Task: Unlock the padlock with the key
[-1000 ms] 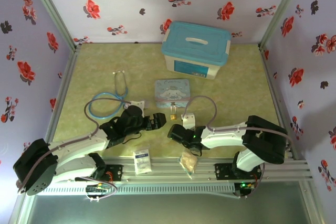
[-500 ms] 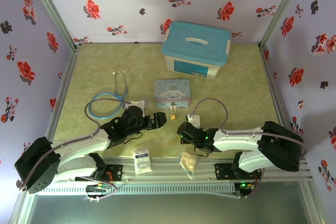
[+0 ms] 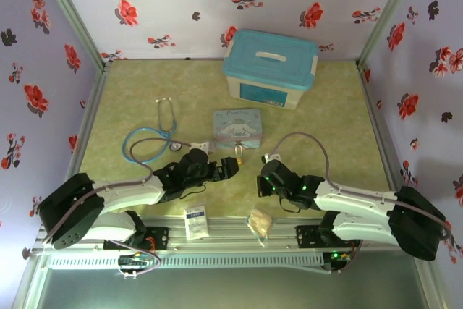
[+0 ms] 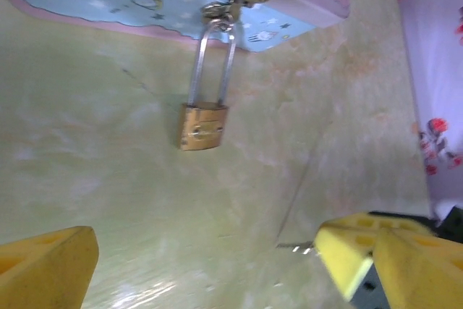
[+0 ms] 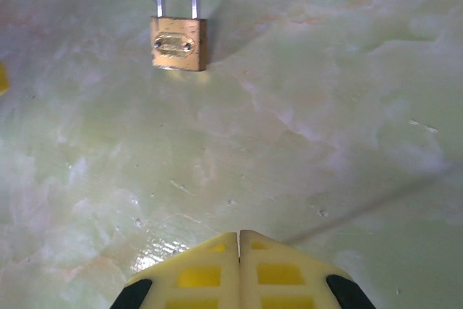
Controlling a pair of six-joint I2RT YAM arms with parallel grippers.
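Locate the padlock at the centre of the top view, lying on the table, shackle threaded through the hasp of the pale blue tin just above it. Read the long axis as running up and down the frame: shackle toward the tin, brass body and its underside toward the bottom edge, that is, toward both arms. Expect the keyway on that underside; not confirmable from either wrist view.

Find the left gripper just below and slightly left of the padlock body, near but not touching. Note the jaws spread wide, holding nothing. In the left wrist view, see the padlock above centre, ahead of the gap between the yellow fingers.

Find the right gripper to the lower right of the padlock, farther off than the left. Note the yellow pads pressed together, the thin metal key protruding. In the right wrist view, place the padlock at upper left, off the gripper's centreline.

Treat the key as held in the right gripper's closed fingertips. Note a thin glinting sliver jutting from the right gripper's fingertips in the left wrist view; this is the key.

Judge the path from either gripper to the padlock body as bare table. Keep off the tin directly behind. Disregard the stethoscope, lidded box, white packet and beige packet, all well apart.
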